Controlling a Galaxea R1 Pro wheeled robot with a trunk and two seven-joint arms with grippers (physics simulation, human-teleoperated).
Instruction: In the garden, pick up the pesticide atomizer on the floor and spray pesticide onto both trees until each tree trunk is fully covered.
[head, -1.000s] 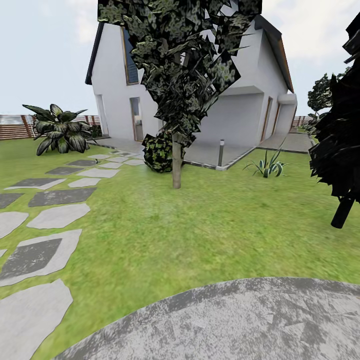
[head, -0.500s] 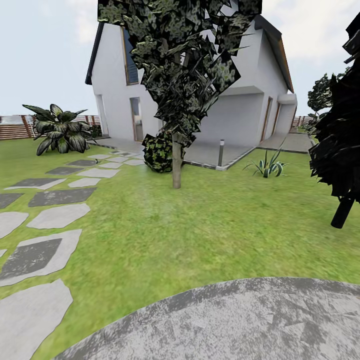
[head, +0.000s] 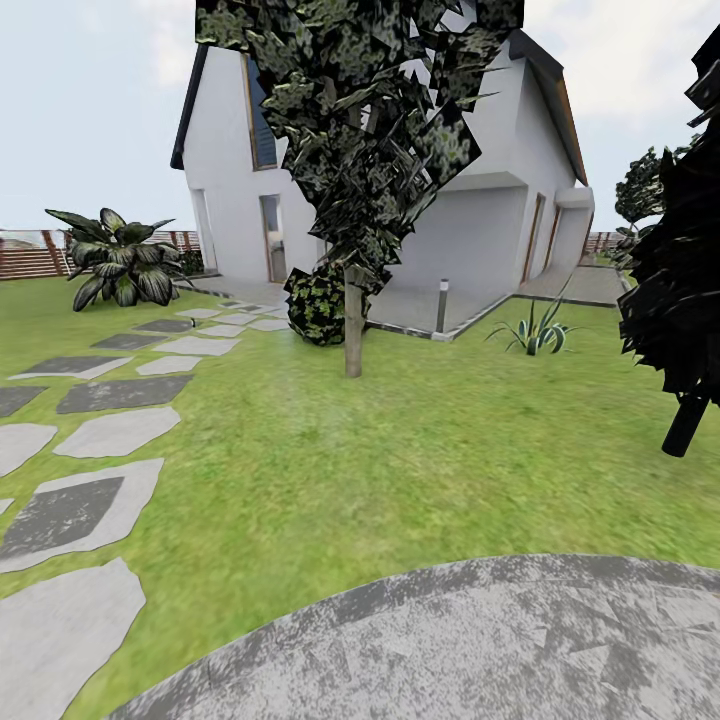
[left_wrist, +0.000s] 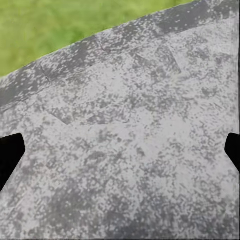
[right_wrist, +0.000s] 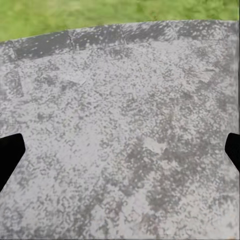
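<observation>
In the head view a tree (head: 365, 120) with a dark jagged leaf mass stands mid-lawn in front of the white house. Its pale grey-brown trunk (head: 352, 325) rises straight from the grass floor (head: 400, 460), and I see no white specks on it. The pesticide atomizer is out of view. My left gripper (left_wrist: 120, 152) is open over a grey mottled stone slab (left_wrist: 130, 125), its black fingertips (left_wrist: 9, 150) far apart with nothing between them. My right gripper (right_wrist: 120, 152) is open the same way over the slab (right_wrist: 125, 110), with a black fingertip (right_wrist: 9, 150) at the frame's edge.
A large round grey slab (head: 450, 640) lies at the near edge of the lawn. Grey stepping stones (head: 110, 430) run along the left. An all-black tree (head: 685, 300) stands at the right. A round bush (head: 318, 300), a lamp post (head: 441, 305) and the house (head: 470, 200) lie behind the trunk.
</observation>
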